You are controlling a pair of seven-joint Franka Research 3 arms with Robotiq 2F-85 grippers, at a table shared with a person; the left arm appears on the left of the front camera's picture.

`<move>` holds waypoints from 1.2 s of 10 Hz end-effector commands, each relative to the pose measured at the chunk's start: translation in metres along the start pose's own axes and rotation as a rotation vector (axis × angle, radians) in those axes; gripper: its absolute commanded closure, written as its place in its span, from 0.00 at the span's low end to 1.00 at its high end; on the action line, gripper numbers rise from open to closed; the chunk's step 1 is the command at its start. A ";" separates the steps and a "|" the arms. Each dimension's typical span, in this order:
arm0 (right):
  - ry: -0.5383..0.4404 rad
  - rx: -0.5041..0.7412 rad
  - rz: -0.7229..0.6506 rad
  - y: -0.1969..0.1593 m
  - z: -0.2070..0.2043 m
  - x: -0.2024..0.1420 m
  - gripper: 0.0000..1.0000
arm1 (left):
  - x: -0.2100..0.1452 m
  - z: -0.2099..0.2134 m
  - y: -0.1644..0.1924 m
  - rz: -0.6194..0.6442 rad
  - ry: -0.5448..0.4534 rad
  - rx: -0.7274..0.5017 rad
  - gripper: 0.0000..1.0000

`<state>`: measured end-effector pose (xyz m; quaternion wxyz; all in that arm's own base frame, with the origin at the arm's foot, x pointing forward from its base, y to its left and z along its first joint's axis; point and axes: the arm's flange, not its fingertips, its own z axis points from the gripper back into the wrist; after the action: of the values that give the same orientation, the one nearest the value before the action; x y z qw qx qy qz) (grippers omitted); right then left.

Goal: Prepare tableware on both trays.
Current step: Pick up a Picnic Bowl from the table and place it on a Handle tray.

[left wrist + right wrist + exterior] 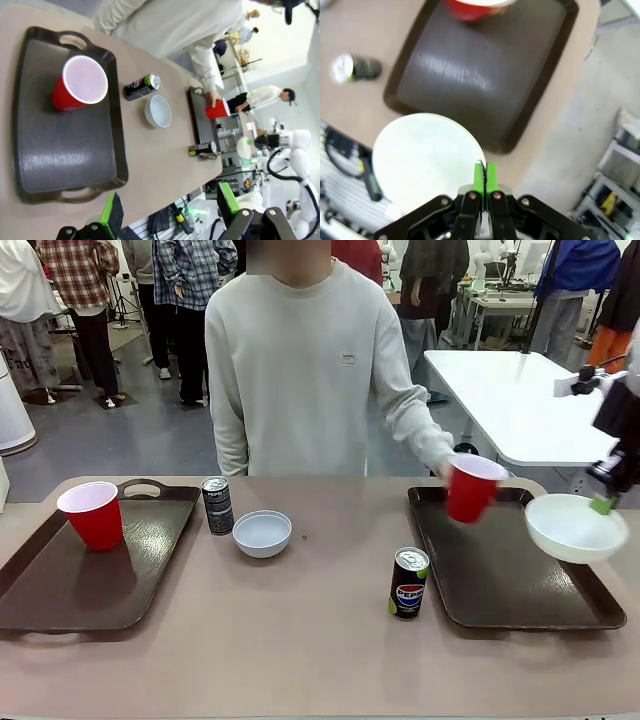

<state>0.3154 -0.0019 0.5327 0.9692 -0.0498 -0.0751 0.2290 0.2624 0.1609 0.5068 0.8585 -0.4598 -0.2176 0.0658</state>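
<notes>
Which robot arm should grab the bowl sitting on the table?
Probably left: the left claw is open and empty near the left tray, closer to that bowl. The right claw is shut on the other bowl.

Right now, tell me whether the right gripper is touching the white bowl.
Touching. The right wrist view shows the right gripper with its green pads pinched shut on the rim of the white bowl.

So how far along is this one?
Done: one red cup stands on the left tray. In hand: the right gripper, shut on a white bowl, holds it at the edge of the right tray; the person's hand holds the second red cup over it. Left: the other bowl, the dark can and the Pepsi can sit on the table; the left gripper hangs open.
</notes>
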 end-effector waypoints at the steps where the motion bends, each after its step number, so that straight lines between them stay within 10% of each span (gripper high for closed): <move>1: -0.065 -0.034 0.048 0.008 0.028 -0.069 0.98 | -0.001 0.001 0.000 -0.009 -0.005 -0.015 0.00; 7: -0.128 0.081 -0.056 0.001 -0.012 -0.014 0.98 | -0.001 0.001 0.000 -0.009 -0.005 -0.015 0.00; 12: -0.066 0.119 -0.033 0.011 -0.123 0.063 0.98 | -0.001 0.001 0.000 -0.009 -0.005 -0.015 0.00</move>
<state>0.3903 0.0303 0.4191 0.9725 0.0044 -0.0987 0.2110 0.2621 0.1609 0.5069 0.8585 -0.4596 -0.2175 0.0659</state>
